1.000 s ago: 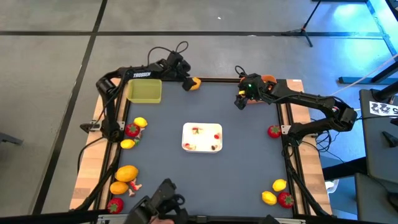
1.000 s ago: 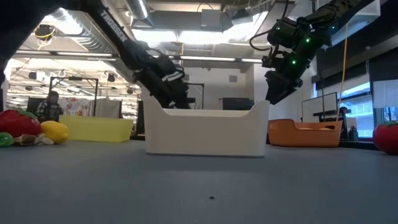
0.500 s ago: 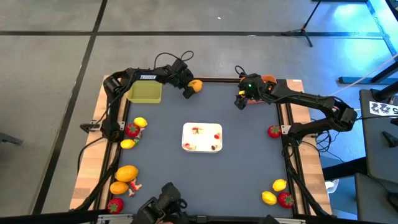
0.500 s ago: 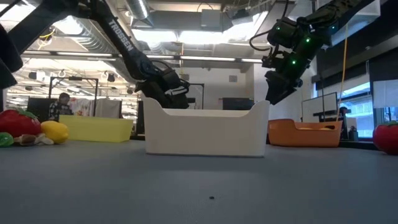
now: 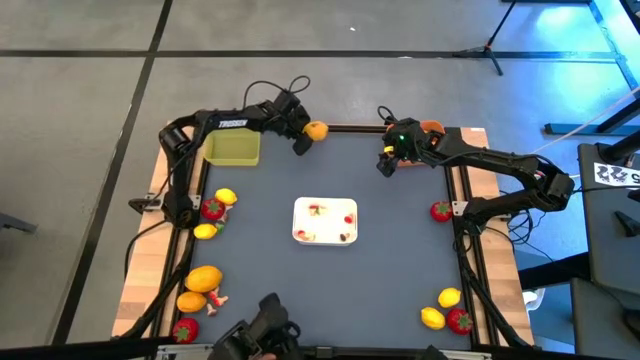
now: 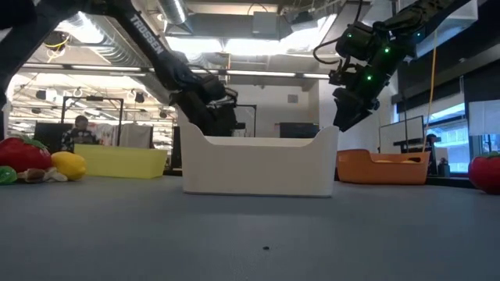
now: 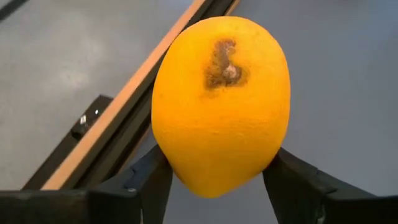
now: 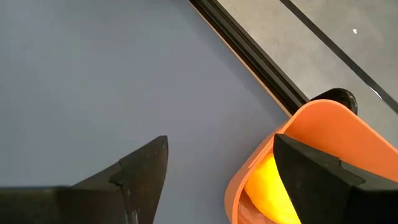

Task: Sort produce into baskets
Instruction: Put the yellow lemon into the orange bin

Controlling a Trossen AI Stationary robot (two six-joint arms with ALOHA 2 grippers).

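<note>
My left gripper (image 5: 305, 138) is at the table's far edge, just right of the yellow-green basket (image 5: 233, 148), and is shut on an orange lemon-like fruit (image 7: 221, 99). My right gripper (image 5: 388, 165) hangs open and empty above the table, beside the orange basket (image 5: 430, 128) at the far right. The right wrist view shows a yellow fruit (image 8: 264, 180) lying in that basket (image 8: 323, 137). In the low view the left gripper (image 6: 205, 97) shows behind the white tray, and its fruit is hidden. My left gripper pinches the orange fruit between its two fingers (image 7: 146, 180), which sit on opposite sides of its lower part (image 7: 180, 168). The end with the dark stem mark (image 7: 224, 65) faces away from the gripper. The fruit is lifted clear over the table's far rail.
A high-sided white tray (image 5: 325, 221) lies mid-table. Loose fruits lie at the left edge (image 5: 212, 209), near left (image 5: 204, 279), right edge (image 5: 441, 211) and near right (image 5: 449, 308). The table's middle is bare grey mat around the tray.
My left gripper has moved slightly down and closed on the orange fruit, and it now holds the fruit.
</note>
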